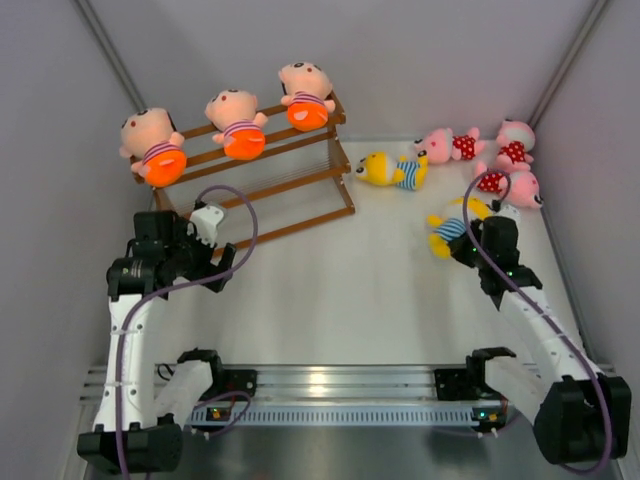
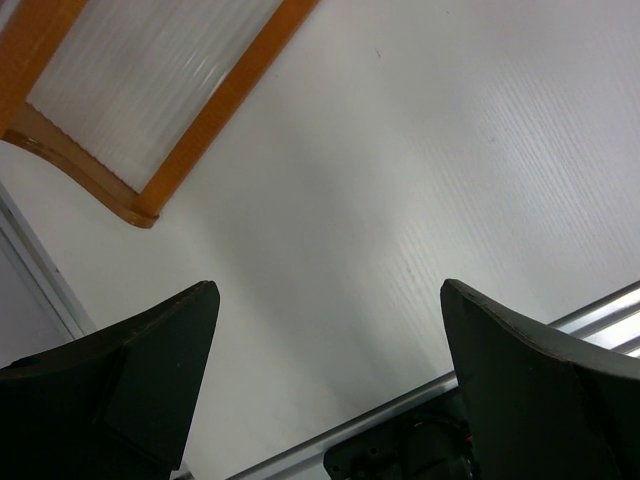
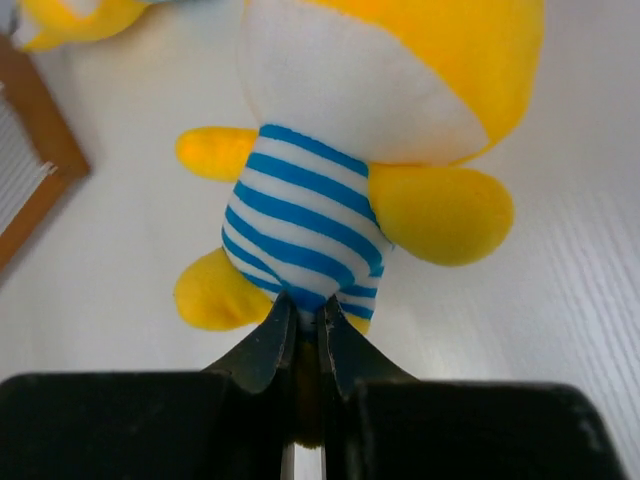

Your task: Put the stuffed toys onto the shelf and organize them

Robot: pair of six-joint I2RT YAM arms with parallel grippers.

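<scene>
The brown stepped shelf (image 1: 290, 185) stands at the back left, with three peach-faced stuffed toys in orange shorts (image 1: 237, 124) along its top tier. My right gripper (image 3: 303, 315) is shut on the lower hem of a yellow toy in a blue-striped shirt (image 3: 310, 220), which is held above the table at the right (image 1: 450, 226). Another yellow toy (image 1: 390, 170) lies beside the shelf's right end. Three pink toys in polka-dot dresses (image 1: 505, 160) are bunched at the back right. My left gripper (image 2: 330, 300) hangs open over bare table in front of the shelf (image 2: 215, 110), holding nothing.
White walls enclose the table on the left, back and right. A metal rail (image 1: 340, 385) with both arm bases runs along the near edge. The shelf's lower corner (image 3: 45, 130) shows at the left of the right wrist view.
</scene>
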